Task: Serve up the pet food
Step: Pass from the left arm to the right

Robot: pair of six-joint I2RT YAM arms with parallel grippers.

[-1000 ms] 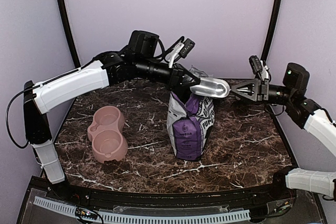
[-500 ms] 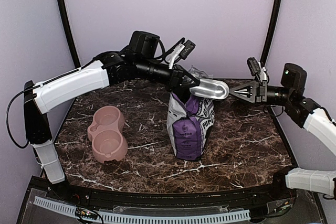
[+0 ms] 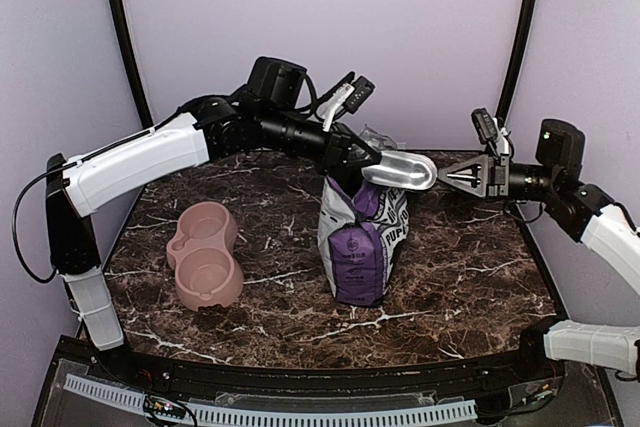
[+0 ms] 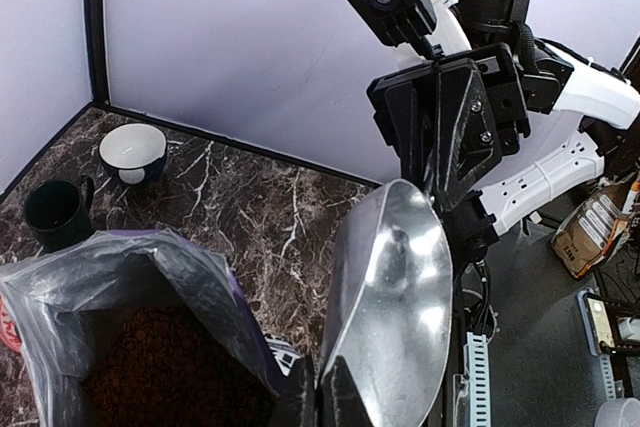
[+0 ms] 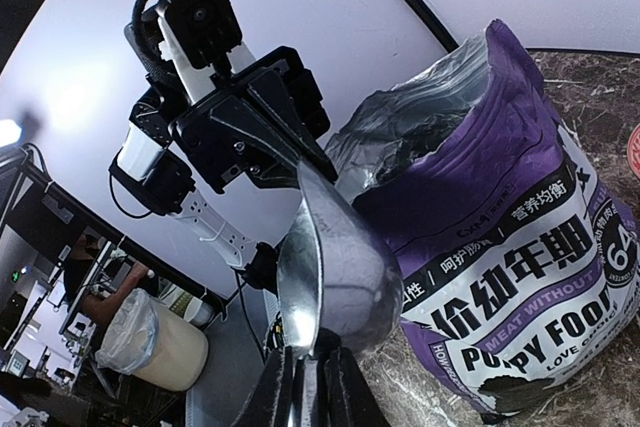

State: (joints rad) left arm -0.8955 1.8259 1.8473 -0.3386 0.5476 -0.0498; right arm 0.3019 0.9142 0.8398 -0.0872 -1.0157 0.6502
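left gripper (image 3: 355,159): clamped on front lip of shiny metal scoop (image 3: 402,169) | right gripper (image 3: 447,178): narrow, apparently pinching scoop's handle | reddish-brown dry kibble (image 4: 170,367): below scoop, toward lip side, inside open purple-and-white foil bag (image 3: 358,247) | scoop axis: level, gripper to gripper | left gripper nearer kibble

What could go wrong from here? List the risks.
The left fingers and right fingers both pinch one scoop; uneven motion could twist it loose.
The open bag stands unsupported beneath it; a knock could tip it, spilling the pet food.
The pink bowl sits apart to the bag's left; a loaded scoop may shed pieces crossing.
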